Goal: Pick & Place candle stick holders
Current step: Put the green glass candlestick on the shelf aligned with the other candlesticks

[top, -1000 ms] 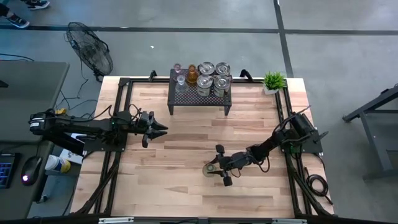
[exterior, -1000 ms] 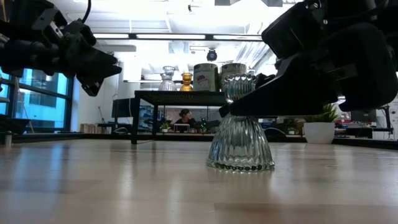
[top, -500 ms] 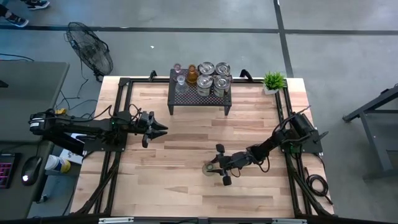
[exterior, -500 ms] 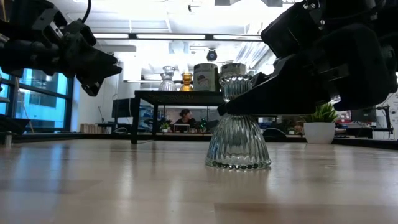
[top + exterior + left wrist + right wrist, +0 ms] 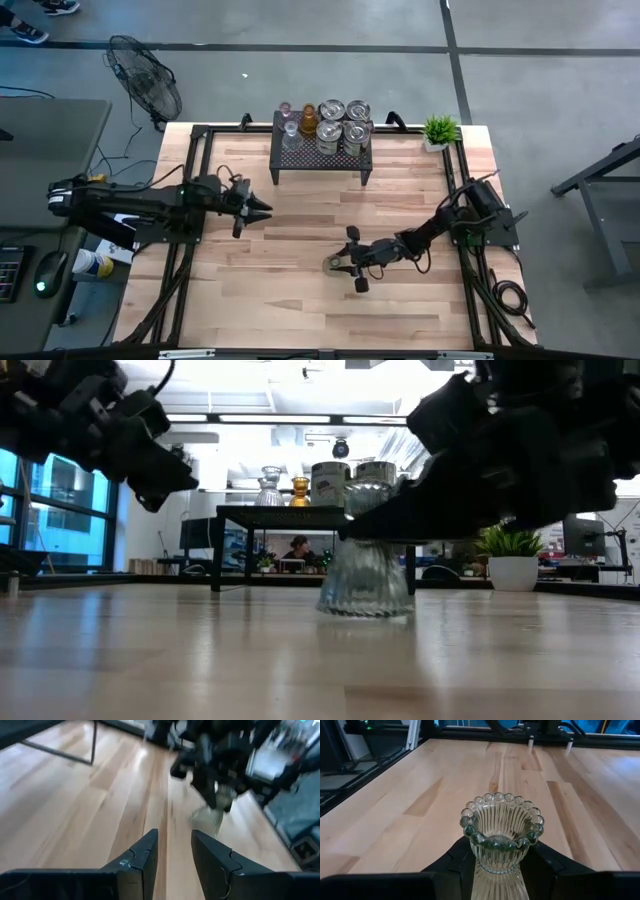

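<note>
A clear ribbed glass candle stick holder with a beaded rim stands upright on the mid table, slightly right of centre. My right gripper is shut on it. My left gripper hovers above the table's left half with its fingers apart and empty. It points toward the right arm. Several more holders, clear, pinkish and amber, and some silvery cans stand on top of a black metal stand at the table's far edge. My right gripper pinches the holder's narrow waist between its two fingers, one on each side. The fingers come level from the table's right side. The holder stays upright. Whether its base rests on the wood or is just clear of it, I cannot tell.
A small potted green plant stands at the far right corner. Black frame rails run along the table's left and right sides. Bare wood lies between the two grippers and toward the near edge.
My right gripper has carried the holder a little toward the table's left and far edges, keeping it upright. My left gripper has shifted slightly toward the right and stays open.
</note>
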Controlling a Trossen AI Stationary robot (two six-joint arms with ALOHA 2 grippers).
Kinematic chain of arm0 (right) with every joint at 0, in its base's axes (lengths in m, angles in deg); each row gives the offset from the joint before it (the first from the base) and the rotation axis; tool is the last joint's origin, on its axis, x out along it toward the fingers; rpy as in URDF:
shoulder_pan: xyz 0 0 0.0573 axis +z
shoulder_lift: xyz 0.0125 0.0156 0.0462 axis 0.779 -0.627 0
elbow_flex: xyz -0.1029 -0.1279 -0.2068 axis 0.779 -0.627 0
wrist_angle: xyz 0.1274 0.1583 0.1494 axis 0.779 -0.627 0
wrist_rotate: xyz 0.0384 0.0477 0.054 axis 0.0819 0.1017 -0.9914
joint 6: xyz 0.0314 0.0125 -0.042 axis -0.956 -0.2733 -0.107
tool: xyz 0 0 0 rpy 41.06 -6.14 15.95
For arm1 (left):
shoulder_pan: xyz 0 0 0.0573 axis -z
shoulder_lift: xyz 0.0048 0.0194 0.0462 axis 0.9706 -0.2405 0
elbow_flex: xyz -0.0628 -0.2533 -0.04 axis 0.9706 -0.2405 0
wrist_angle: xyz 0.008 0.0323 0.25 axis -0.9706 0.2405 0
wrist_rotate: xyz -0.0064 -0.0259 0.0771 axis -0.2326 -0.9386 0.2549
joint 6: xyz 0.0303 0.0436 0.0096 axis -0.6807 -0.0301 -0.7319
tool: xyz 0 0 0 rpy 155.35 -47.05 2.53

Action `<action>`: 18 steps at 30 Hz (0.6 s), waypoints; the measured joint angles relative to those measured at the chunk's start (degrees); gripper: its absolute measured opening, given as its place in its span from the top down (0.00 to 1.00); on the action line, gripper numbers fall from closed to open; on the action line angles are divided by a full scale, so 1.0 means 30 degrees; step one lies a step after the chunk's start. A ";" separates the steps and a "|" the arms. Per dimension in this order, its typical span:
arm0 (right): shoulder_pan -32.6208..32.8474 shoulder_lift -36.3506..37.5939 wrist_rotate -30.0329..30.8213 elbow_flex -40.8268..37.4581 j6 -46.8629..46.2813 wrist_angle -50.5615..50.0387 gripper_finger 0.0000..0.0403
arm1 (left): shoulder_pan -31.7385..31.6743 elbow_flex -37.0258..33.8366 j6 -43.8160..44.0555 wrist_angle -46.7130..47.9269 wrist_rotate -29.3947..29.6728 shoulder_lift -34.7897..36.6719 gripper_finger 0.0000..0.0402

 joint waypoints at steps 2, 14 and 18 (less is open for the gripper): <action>-0.0208 0.0000 -0.0169 0.0261 -0.0014 -0.0057 0.71 | 0.0000 0.0694 -0.0871 0.0837 -0.0434 -0.0375 0.71; -0.2039 0.0022 -0.2332 0.2818 0.0473 -0.3955 0.71 | 0.0144 0.3801 -0.8279 0.1862 -0.2147 -0.4510 0.71; -0.2635 0.0022 -0.3173 0.3479 0.0475 -0.4716 0.71 | 0.1285 0.5000 -1.1122 0.2082 -0.1764 -0.6252 0.71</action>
